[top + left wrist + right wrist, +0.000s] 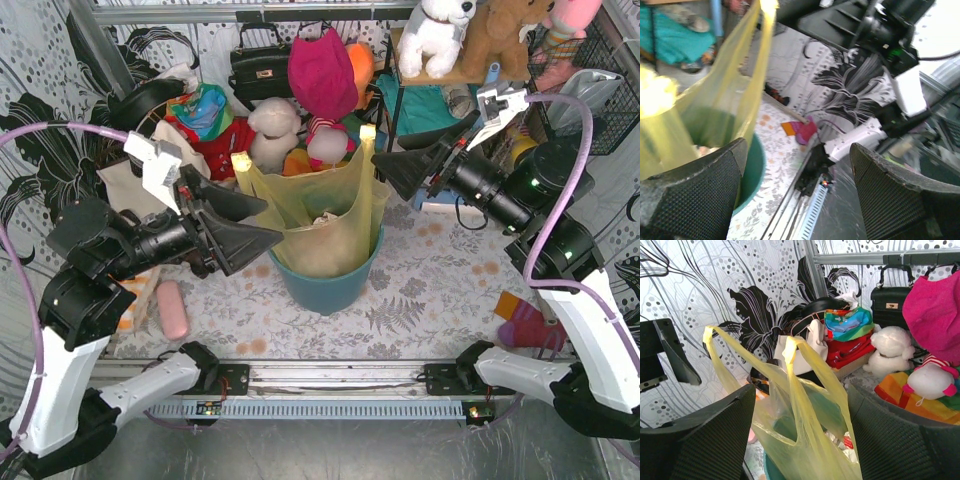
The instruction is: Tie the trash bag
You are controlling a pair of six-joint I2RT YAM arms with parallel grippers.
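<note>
Left end effector (272, 220): released, fingers spread wide, grasping nothing; its tips pointed right, near the bag's left handle.
Trash bag (320, 215): translucent yellow-green, seated in the teal bin (330, 288) on the tabletop (420, 300), between the two end effectors; both handle loops stood upright and untied.
Right end effector (388, 176): released, fingers apart, empty; the bag's right handle stood just beside its tips.
</note>
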